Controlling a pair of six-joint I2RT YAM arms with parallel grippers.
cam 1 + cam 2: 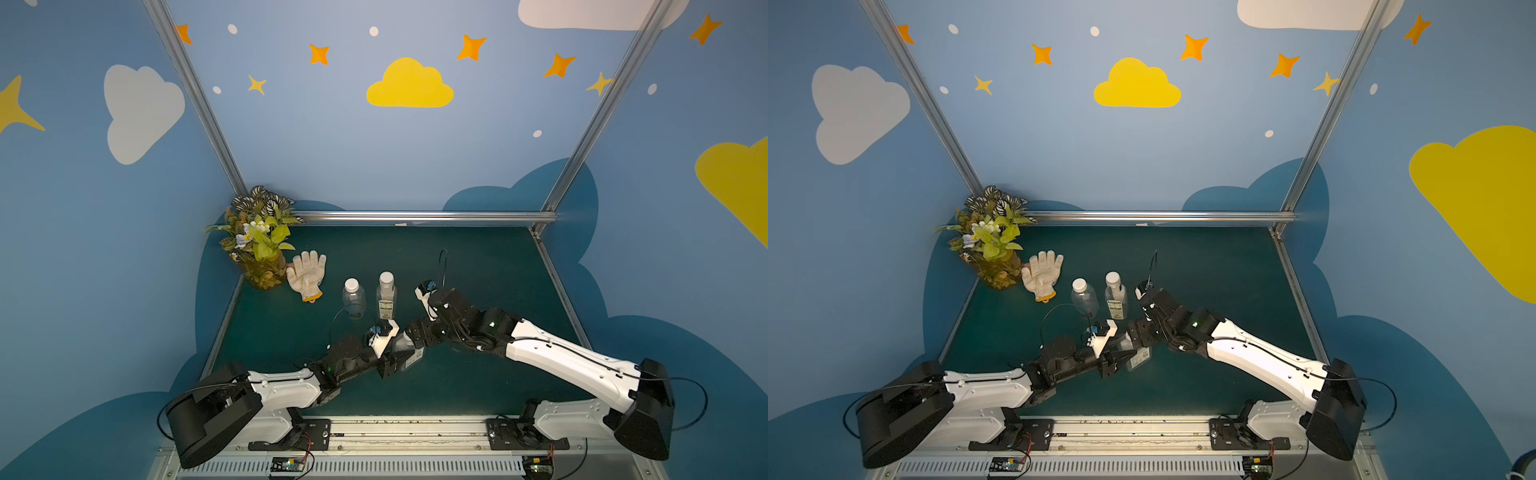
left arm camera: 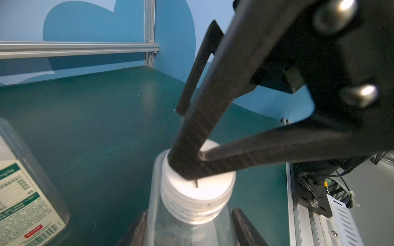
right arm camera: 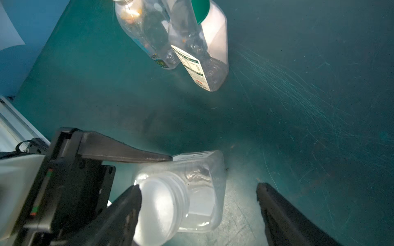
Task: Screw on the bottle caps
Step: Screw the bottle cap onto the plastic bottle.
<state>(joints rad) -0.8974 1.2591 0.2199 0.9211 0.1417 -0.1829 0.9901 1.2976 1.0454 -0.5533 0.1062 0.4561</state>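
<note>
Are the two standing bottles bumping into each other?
Apart. Both top views show a strip of green table between the round bottle and the slim labelled bottle.

White cap (image 2: 200, 191) on clear bottle (image 2: 187, 232); teal table (image 1: 478, 282); cream glove (image 1: 306, 272).

Both top views look down on the whole table (image 1: 478, 270); both wrist views closely face one bottle (image 2: 181, 232).

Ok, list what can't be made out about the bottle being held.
- Left wrist view: right fingers cover part of the cap, seating unclear; left fingers cut off by the edge.
- Right wrist view: the cap is close, blurred and overexposed.
- Top views: left gripper and right gripper hide the cap and most of the held bottle.
</note>
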